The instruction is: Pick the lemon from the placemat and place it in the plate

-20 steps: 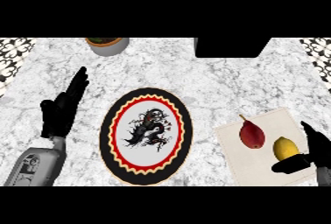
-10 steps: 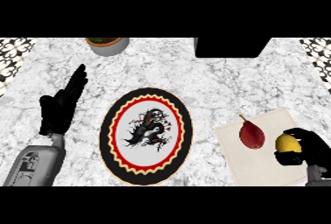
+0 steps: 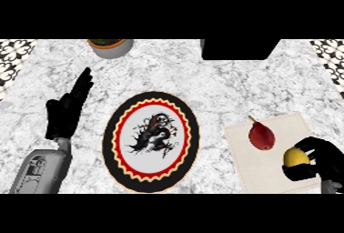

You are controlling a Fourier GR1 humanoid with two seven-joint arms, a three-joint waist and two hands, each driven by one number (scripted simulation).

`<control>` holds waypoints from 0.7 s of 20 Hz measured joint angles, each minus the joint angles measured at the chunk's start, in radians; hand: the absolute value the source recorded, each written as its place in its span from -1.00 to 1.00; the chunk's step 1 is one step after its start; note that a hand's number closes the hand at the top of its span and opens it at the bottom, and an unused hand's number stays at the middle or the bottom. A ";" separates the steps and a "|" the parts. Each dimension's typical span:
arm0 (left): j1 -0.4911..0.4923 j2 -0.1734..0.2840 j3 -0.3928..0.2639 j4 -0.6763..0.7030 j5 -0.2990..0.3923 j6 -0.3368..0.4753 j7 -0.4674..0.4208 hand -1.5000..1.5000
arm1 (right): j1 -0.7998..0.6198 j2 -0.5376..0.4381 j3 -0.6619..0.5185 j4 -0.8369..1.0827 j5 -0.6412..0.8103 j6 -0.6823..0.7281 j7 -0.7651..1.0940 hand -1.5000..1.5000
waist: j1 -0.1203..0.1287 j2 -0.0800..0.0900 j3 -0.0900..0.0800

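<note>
Right hand (image 3: 317,163) now curled further round the lemon (image 3: 294,156), clamped on it, still over the placemat's (image 3: 269,159) right edge, moved slightly nearer since before. Plate (image 3: 150,141) unchanged. Left hand (image 3: 66,109) kept open, resting.

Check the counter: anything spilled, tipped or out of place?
Nothing stands out. The right robot hand curls round the yellow lemon over the beige placemat; the round dragon-patterned plate lies flat.
</note>
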State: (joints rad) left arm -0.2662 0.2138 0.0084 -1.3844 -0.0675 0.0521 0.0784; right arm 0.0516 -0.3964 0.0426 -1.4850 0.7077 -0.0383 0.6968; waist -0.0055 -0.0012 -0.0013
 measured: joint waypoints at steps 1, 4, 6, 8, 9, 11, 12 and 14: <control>0.005 0.000 0.003 -0.001 0.001 0.000 -0.001 0.00 | 0.038 0.007 0.030 -0.047 0.021 -0.005 -0.005 1.00 | -0.003 -0.001 0.000; 0.014 -0.001 0.002 -0.010 -0.001 0.001 0.004 0.00 | 0.134 0.038 0.166 -0.163 0.122 -0.030 -0.017 1.00 | -0.008 -0.005 -0.002; 0.022 -0.001 0.003 -0.013 -0.003 0.001 0.004 0.00 | 0.206 0.049 0.253 -0.263 0.196 -0.049 -0.008 1.00 | -0.012 -0.006 -0.002; 0.023 0.001 0.004 -0.017 -0.004 0.002 0.006 0.00 | 0.259 0.052 0.324 -0.353 0.282 -0.085 -0.001 1.00 | -0.015 -0.007 -0.001; 0.013 0.001 0.006 -0.012 -0.003 0.000 0.012 0.00 | 0.273 0.052 0.347 -0.388 0.320 -0.110 -0.005 1.00 | -0.017 -0.007 -0.001; 0.012 0.000 0.010 -0.006 -0.004 0.004 0.009 0.00 | 0.301 0.041 0.383 -0.480 0.390 -0.153 -0.014 1.00 | -0.021 -0.008 -0.001; 0.014 0.001 0.009 -0.008 -0.007 0.004 0.007 0.00 | 0.304 0.043 0.401 -0.527 0.423 -0.169 -0.013 1.00 | -0.020 -0.008 -0.001; 0.015 0.001 0.008 -0.020 -0.006 0.001 0.018 0.00 | 0.323 0.047 0.439 -0.595 0.485 -0.214 -0.024 1.00 | -0.018 -0.008 0.000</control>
State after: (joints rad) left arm -0.2510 0.2151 0.0160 -1.4046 -0.0731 0.0535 0.0969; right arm 0.3748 -0.3497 0.4813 -2.0800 1.1930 -0.2527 0.6728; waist -0.0231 -0.0093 -0.0015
